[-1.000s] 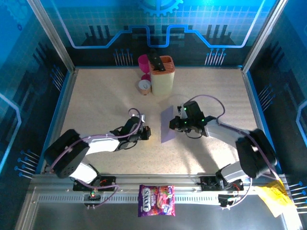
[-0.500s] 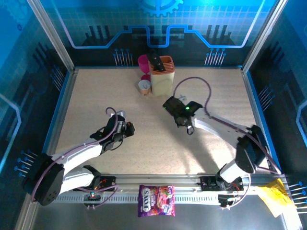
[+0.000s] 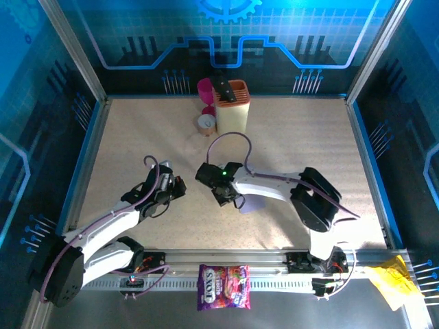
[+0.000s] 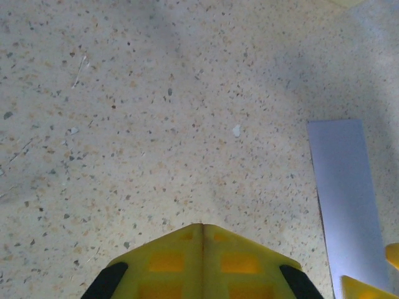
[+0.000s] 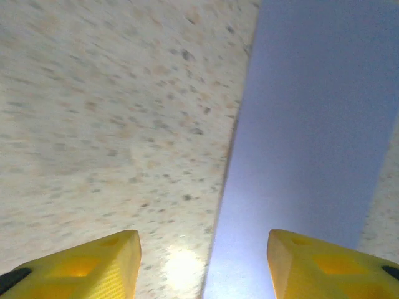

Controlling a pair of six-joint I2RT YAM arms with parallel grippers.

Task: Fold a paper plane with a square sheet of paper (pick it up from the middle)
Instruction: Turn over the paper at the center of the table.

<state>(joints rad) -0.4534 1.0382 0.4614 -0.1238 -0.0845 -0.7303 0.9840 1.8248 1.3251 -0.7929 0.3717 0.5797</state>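
Observation:
The pale lilac paper lies flat on the speckled table, folded into a narrow strip. In the right wrist view the paper runs along the right half of the frame. My right gripper hangs open just above its left edge, and nothing sits between the yellow fingers. From above, the right gripper is at the strip's left end. My left gripper is a hand's width to the left, shut and empty. Its tips are pressed together, with the strip off to its right.
A cream and orange holder, a pink cup and a small round roll stand at the back middle. A sweets bag lies on the front rail. Yellow crumpled paper sits at the front right corner.
The right gripper carried the upright paper left and toward the front, then opened and let it go onto the table. The left arm drew back to the left.

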